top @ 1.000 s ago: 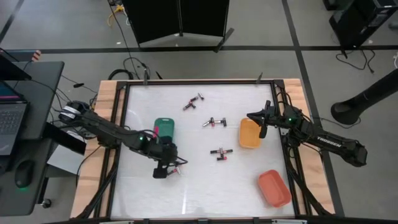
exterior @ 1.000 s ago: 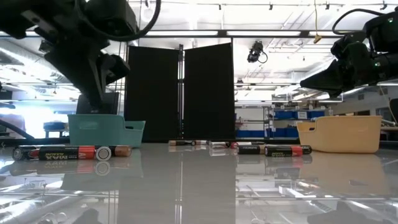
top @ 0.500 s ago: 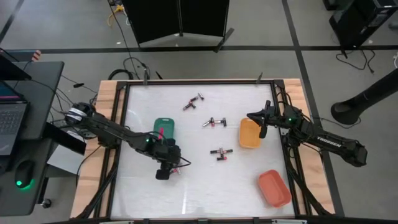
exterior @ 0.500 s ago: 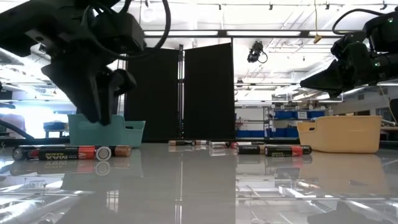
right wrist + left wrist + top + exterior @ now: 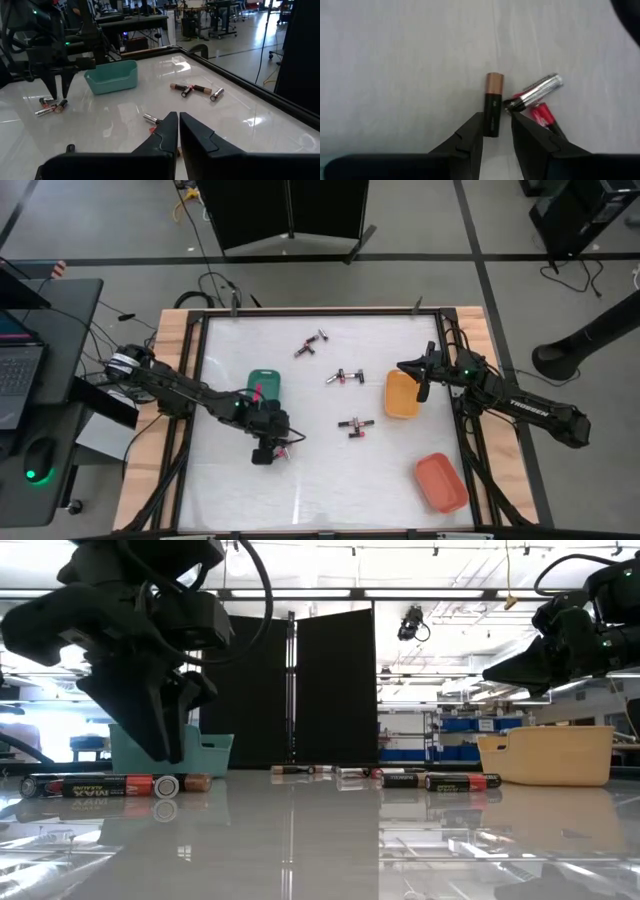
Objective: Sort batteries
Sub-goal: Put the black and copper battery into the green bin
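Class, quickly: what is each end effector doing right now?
Left end effector: open, fingers straddling a battery, not gripping.
Right end effector: closed, empty, above the yellow tray.

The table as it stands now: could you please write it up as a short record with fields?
left tool: open, astride the black copper-capped battery near the green tray
beside it: silver battery, red-ended battery
right tool: shut, raised by the yellow tray
red tray: near right corner
loose batteries: mid-table, more farther back

2 black jointed arms, white "TROSSEN" lettering on the right arm [image 5: 530, 409].
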Available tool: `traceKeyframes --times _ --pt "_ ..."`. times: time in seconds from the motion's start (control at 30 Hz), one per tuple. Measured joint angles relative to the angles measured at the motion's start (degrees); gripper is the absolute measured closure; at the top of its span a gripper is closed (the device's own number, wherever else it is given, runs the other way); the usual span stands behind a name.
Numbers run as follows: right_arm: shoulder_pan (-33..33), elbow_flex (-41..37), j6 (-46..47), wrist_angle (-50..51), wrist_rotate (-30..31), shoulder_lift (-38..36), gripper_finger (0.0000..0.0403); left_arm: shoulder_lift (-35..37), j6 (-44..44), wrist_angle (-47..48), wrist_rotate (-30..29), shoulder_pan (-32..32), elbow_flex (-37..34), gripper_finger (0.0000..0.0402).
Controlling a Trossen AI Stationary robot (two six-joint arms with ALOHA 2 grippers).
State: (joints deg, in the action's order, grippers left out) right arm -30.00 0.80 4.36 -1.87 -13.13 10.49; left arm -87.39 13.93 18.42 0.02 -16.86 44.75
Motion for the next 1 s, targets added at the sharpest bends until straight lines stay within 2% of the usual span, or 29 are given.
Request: traceKeyframes --times 0.67,0.8,1.0 --pt "0.02 0.0 0.0 0.0 0.0 0.01 0.0373 -4.72 1.56 -0.92 -0.33 0.0 0.0 0.028" --pt "0.02 0.0 0.0 0.0 -0.01 -0.01 0.0375 -4.79 1.56 -0.96 -0.44 -0.11 0.0 0.0296" --pt "0.02 0.0 0.0 0.0 -0.01 0.01 0.0374 -4.81 1.77 -2.02 -0.62 -0.11 0.0 0.0347"
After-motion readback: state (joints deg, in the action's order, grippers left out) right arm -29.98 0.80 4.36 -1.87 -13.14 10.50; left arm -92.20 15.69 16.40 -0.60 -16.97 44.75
